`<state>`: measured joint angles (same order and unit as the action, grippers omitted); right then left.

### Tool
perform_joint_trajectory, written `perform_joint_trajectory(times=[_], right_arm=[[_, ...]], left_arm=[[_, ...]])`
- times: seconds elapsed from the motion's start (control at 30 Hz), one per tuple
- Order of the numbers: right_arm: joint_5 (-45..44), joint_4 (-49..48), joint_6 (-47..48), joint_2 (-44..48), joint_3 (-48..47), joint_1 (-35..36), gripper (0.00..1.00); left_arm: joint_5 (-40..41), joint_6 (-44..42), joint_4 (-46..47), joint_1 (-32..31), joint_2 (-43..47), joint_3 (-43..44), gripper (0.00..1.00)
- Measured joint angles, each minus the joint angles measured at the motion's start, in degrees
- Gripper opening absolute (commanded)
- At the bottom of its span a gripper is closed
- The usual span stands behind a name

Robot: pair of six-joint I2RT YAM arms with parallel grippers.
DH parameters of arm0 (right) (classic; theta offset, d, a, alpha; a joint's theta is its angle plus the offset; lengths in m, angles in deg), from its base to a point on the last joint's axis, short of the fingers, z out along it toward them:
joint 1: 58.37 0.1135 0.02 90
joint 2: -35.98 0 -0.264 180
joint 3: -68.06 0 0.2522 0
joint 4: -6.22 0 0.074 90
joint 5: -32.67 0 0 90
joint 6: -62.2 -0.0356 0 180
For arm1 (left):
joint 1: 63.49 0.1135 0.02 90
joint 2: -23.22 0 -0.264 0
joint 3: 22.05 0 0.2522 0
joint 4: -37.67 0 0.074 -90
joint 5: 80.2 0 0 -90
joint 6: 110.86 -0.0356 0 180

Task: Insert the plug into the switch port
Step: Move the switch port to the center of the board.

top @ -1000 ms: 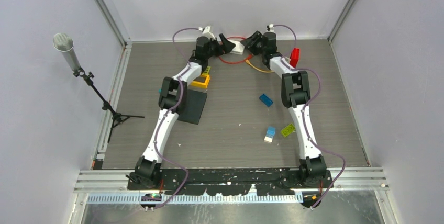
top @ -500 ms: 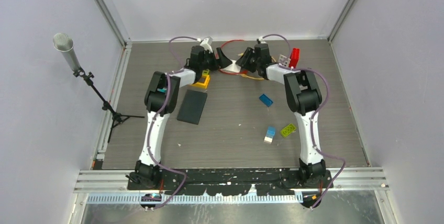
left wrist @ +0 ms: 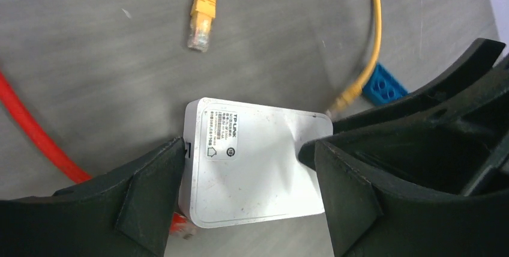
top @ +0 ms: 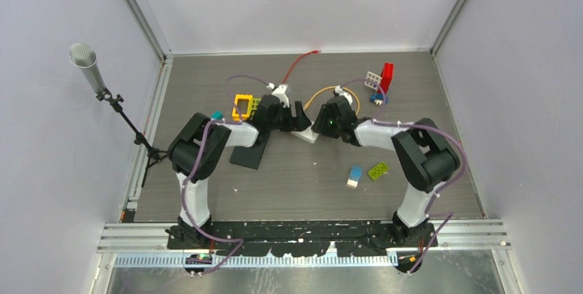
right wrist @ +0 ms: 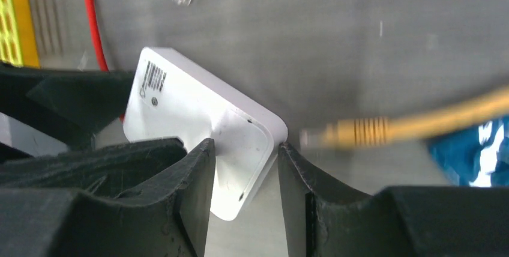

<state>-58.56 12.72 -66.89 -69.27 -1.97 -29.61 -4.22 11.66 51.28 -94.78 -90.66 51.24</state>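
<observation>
A white switch (top: 307, 134) lies mid-table between both grippers. In the left wrist view the switch (left wrist: 255, 161) sits label up, and my left gripper (left wrist: 243, 155) presses its fingers against the two short sides. My right gripper (right wrist: 246, 149) is shut on one corner of the switch (right wrist: 180, 107). One yellow plug (left wrist: 200, 26) lies loose on the table beyond the switch. The cable's other yellow plug (right wrist: 354, 132) lies just off the gripped corner, not inserted. A red plug (left wrist: 180, 224) shows at the switch's lower left edge, and its red cable (left wrist: 36, 137) runs away.
A yellow frame brick (top: 243, 106) and a black plate (top: 249, 150) sit left of the grippers. Blue (top: 355, 175) and green (top: 377, 170) bricks lie front right. A red brick (top: 387, 76) and a white grid piece (top: 372, 78) stand back right. A microphone stand (top: 86, 64) is inside the left wall.
Both arms have drawn back from the table's far edge to its middle, bringing the switch along between them. The red and yellow cables trailed after it.
</observation>
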Motion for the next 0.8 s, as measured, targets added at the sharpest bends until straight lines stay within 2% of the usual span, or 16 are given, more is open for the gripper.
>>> perform_joint_trajectory(times=[0.17,0.3,0.57,0.8], right_arm=[[-3.72,5.55,-0.68,10.47,9.03,5.66,0.47],[-5.20,11.30,0.00,15.96,10.86,7.37,0.50],[-8.57,16.90,3.21,29.79,10.86,7.52,0.56],[-10.67,21.05,5.40,34.67,10.86,7.52,0.57]], left_arm=[[3.17,0.15,0.52,-4.92,6.40,-8.24,0.80],[3.08,0.90,-2.38,-7.56,11.34,-12.11,0.82],[3.69,-0.24,-13.29,-8.94,25.68,-10.27,0.85],[11.21,-2.25,-23.47,-8.98,38.84,-6.84,0.86]])
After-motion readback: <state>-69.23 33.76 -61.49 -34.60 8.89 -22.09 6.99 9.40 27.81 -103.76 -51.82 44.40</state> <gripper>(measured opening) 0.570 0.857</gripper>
